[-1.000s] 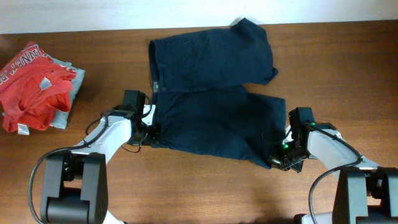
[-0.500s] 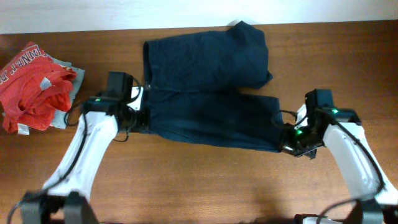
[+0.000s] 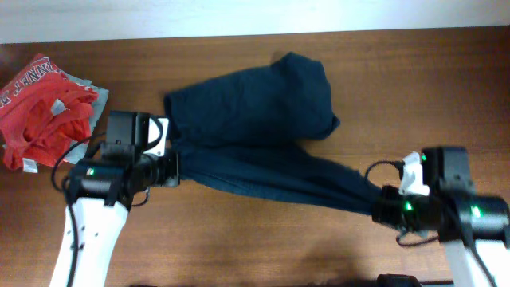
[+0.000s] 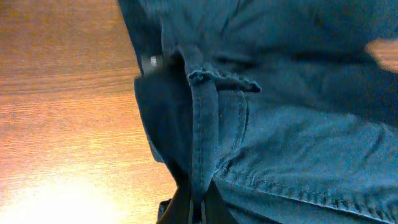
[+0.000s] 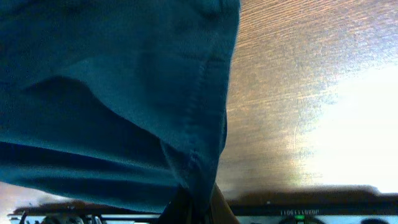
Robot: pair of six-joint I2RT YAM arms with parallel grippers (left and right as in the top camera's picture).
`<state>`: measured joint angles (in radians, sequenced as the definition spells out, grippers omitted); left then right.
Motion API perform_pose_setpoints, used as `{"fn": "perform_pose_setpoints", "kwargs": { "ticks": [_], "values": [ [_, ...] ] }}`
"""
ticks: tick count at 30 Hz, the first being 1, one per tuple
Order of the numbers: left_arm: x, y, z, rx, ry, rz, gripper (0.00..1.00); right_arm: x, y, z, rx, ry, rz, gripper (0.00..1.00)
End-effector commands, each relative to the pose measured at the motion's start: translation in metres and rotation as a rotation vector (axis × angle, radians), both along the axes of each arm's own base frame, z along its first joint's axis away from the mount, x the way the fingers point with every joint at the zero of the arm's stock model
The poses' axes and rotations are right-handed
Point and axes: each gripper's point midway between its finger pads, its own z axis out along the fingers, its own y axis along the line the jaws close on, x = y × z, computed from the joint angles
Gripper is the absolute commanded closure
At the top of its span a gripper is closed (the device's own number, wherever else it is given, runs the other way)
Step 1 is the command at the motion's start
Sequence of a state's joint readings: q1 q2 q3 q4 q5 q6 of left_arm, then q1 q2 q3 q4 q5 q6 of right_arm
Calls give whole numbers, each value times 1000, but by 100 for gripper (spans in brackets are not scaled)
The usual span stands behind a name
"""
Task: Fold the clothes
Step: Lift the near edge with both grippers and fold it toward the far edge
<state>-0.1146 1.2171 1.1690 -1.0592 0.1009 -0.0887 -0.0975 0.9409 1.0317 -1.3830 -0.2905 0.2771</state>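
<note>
The dark navy-blue shorts (image 3: 255, 112) lie across the middle of the wooden table, their front half lifted and stretched between my two grippers. My left gripper (image 3: 171, 169) is shut on the waistband end, whose seam shows in the left wrist view (image 4: 202, 124). My right gripper (image 3: 381, 209) is shut on a leg hem, seen as a hanging fold in the right wrist view (image 5: 186, 124). The far leg (image 3: 299, 84) still rests on the table, bunched.
A red printed garment (image 3: 36, 104) lies on a light grey one (image 3: 84, 119) at the far left of the table. A pale wall edge (image 3: 239, 16) runs along the back.
Both grippers have risen and moved slightly apart, lifting the near half of the shorts. The cloth is now stretched taut and the far half has bunched and slid.
</note>
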Motion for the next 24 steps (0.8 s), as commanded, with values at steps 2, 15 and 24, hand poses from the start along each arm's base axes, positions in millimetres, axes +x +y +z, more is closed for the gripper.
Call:
{"fn": "perform_pose_setpoints", "kwargs": {
  "ticks": [2,15,24],
  "values": [
    [-2,17,22,58,-83,38,99,1,-14,20,-70,-130,-55,96],
    [56,38,-9,190,-99,115,99,129,-26,-24,-85,-183,0,96],
    [121,40,-38,220,-185,149,99,203,-16,-68,-7,-260,64,96]
  ]
}}
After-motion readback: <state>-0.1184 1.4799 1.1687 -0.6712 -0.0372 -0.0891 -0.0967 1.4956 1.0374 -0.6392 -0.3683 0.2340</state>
